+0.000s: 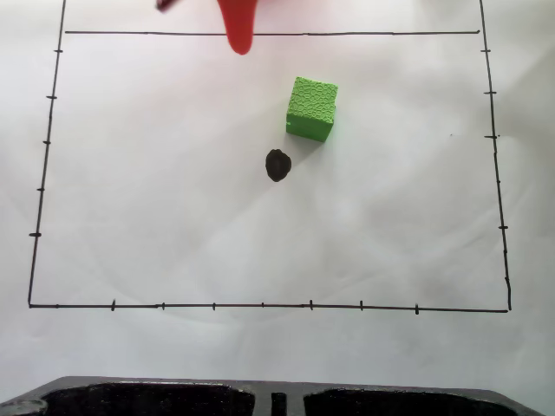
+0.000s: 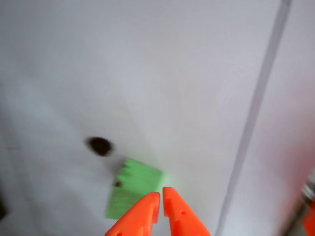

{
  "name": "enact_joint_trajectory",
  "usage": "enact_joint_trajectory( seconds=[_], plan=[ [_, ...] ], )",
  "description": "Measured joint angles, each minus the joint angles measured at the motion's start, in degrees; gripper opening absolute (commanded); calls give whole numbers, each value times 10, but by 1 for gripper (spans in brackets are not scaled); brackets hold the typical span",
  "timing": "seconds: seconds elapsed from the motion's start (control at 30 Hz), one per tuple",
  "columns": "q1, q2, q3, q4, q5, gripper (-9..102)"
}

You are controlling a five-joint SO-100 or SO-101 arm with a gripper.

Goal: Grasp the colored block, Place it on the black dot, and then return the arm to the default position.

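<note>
Beside the dot (image 1: 277, 165), up and to its right in the fixed view, you have the block (image 1: 311, 108) resting flat on the white paper (image 1: 173, 199). The two are close: the block's lower left corner comes near the dot's upper edge, but a thin strip of paper shows between them, so the block is not on the dot. The block sits slightly turned against the drawn border (image 1: 260, 305), with its textured top face fully visible.

Your arm (image 1: 237, 24) enters at the top edge of the fixed view, up and to the left of the dot, as a blurred orange-red tip over the upper border line. It is well apart from the block there.

In the wrist view the gripper (image 2: 161, 195) rises from the bottom edge, its two orange fingers (image 2: 140, 214) drawn nearly together, with only a narrow slit between the tips. Nothing is held between them. The block (image 2: 133, 191) lies beyond the tips, partly covered by them, and the dot (image 2: 100, 145) lies just past the block's far left corner. This view is soft, so you cannot tell from it how high the tips stand above the surface.
</note>
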Motion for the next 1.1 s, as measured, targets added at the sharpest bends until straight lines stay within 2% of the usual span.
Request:
enact_joint_trajectory(
  seconds=[0.23, 0.47, 0.67, 0.87, 1.1],
  plan=[
    [-69, -118, -76, 26, 98, 3],
    [-89, -181, -95, -10, 175, 21],
    [-119, -193, -95, -15, 223, 42],
    [-155, -221, -96, -14, 245, 42],
    [-168, -270, -96, -54, 266, 41]
  ],
)
